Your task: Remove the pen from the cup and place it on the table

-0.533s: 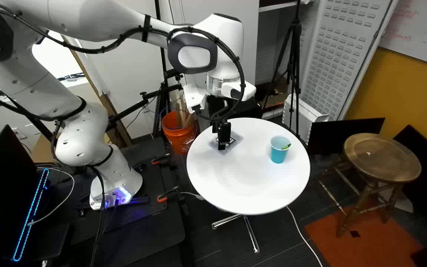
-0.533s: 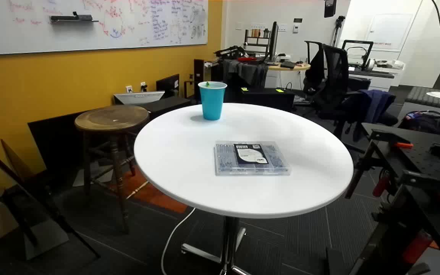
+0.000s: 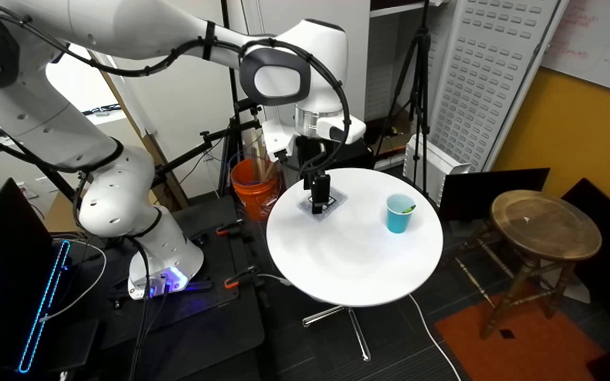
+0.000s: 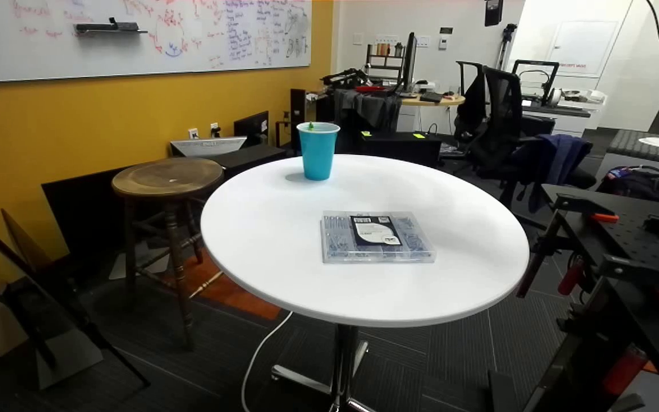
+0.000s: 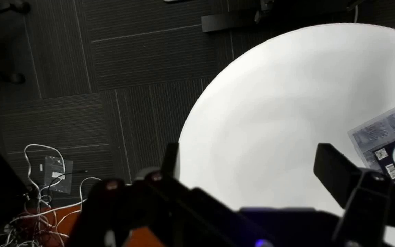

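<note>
The light blue cup (image 3: 397,221) stands upright on the round white table (image 3: 347,270), near the table's edge away from the robot's base. It also shows in an exterior view (image 4: 318,153). The bright green pen (image 3: 409,209) leans inside the cup with its end above the rim; only its tip (image 4: 311,125) shows there, and its lower part is hidden by the cup. My gripper (image 3: 319,201) is above the table on the robot's side, well apart from the cup. In the wrist view its fingers (image 5: 247,151) are wide apart with nothing between them. Cup and pen are out of the wrist view.
A flat clear parts box (image 4: 378,237) with a dark label lies on the table near my gripper and at the right of the wrist view (image 5: 382,137). A wooden stool (image 3: 546,225), an orange bucket (image 3: 256,188) and a black tripod (image 3: 419,90) stand around the table.
</note>
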You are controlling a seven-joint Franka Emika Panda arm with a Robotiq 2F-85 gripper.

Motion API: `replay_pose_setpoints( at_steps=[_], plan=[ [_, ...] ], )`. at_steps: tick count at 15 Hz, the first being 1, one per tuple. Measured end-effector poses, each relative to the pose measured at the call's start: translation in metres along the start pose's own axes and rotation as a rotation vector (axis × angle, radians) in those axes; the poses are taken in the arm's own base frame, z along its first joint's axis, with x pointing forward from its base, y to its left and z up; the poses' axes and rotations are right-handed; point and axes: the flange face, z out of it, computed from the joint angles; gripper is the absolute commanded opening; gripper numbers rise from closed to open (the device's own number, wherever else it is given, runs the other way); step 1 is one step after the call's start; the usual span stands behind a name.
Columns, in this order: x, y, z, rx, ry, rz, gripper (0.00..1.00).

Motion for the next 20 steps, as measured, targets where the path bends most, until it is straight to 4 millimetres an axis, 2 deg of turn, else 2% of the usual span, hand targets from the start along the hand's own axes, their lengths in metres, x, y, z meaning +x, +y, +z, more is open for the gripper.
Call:
replay_pose_setpoints(
  at_steps=[4, 8, 12, 17, 20],
  plan=[
    [0.015, -0.001, -0.009, -0.007, 0.126, 0.0, 1.0],
    [0.041, -0.009, -0.016, -0.026, 0.299, -0.008, 1.0],
    [0.075, -0.038, -0.015, 0.017, 0.48, 0.068, 1.0],
    [0.111, -0.082, 0.003, 0.13, 0.592, 0.191, 1.0],
    [0.131, -0.094, 0.017, 0.143, 0.651, 0.265, 1.0]
  ],
)
